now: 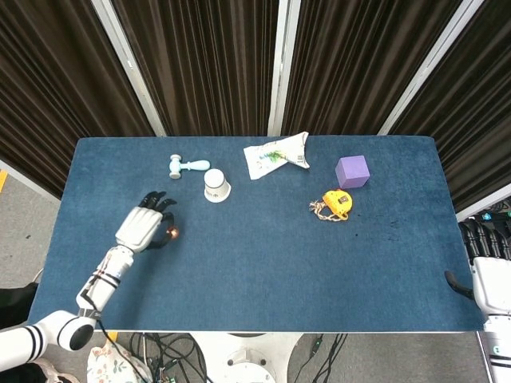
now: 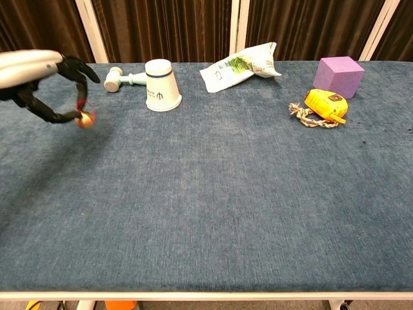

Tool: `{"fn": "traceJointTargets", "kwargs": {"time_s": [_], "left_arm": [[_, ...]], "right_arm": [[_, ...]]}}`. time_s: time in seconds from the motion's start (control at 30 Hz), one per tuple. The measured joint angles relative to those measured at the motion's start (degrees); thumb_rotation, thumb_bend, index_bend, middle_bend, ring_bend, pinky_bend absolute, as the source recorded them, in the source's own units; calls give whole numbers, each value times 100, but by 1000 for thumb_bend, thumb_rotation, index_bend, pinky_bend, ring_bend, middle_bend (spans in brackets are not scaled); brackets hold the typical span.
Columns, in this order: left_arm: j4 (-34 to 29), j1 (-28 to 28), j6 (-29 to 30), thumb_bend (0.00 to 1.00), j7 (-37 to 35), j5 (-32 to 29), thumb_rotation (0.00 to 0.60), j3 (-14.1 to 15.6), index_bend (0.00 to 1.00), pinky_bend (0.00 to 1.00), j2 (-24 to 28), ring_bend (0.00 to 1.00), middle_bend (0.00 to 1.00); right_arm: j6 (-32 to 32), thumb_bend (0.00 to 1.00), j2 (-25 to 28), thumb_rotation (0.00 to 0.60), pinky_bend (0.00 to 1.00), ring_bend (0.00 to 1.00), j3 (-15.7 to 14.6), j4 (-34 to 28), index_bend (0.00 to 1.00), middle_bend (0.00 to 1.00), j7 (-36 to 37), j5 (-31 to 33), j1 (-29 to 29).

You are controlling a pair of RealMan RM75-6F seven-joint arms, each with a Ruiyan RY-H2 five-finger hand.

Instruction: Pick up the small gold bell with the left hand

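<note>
The small gold bell point(image 2: 84, 119) with its red loop hangs in the air above the blue table point(image 2: 213, 194), pinched between the thumb and a finger of my left hand point(image 2: 39, 81). From the head view the bell point(image 1: 171, 233) shows at the right edge of that hand point(image 1: 142, 228), over the left part of the table. My right hand point(image 1: 483, 239) hangs off the table's right edge, fingers pointing forward, holding nothing that I can see; how its fingers stand is unclear.
A white paper cup point(image 2: 162, 85) and a pale toy hammer point(image 2: 122, 79) lie behind the left hand. Further right are a snack bag point(image 2: 242, 63), a yellow tape measure with a rope point(image 2: 324, 106) and a purple cube point(image 2: 338, 76).
</note>
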Motion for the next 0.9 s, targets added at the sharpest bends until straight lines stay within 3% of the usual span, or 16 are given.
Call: {"fn": "traceJointTargets", "kwargs": {"time_s": [0.17, 0.43, 0.7, 0.9], "left_arm": [[-289, 69, 269, 401, 712, -161, 600, -100, 618, 86, 196, 0, 193], [-644, 79, -65, 398, 57, -563, 600, -165, 645, 85, 443, 12, 192], [-1046, 2, -1047, 406, -133, -616, 600, -171, 648, 62, 791, 14, 180], [-1297, -39, -717, 403, 131, -904, 600, -149, 641, 44, 797, 14, 180]], "right_arm": [[-22, 159, -5, 600, 0, 0, 4, -18, 0, 0, -39, 10, 17], [15, 159, 24, 600, 0, 0, 6, -41, 0, 0, -39, 20, -4], [-45, 160, -16, 600, 0, 0, -9, 19, 0, 0, 3, 19, 18], [-57, 161, -28, 600, 0, 0, -5, 51, 0, 0, 31, 45, 17]]}}
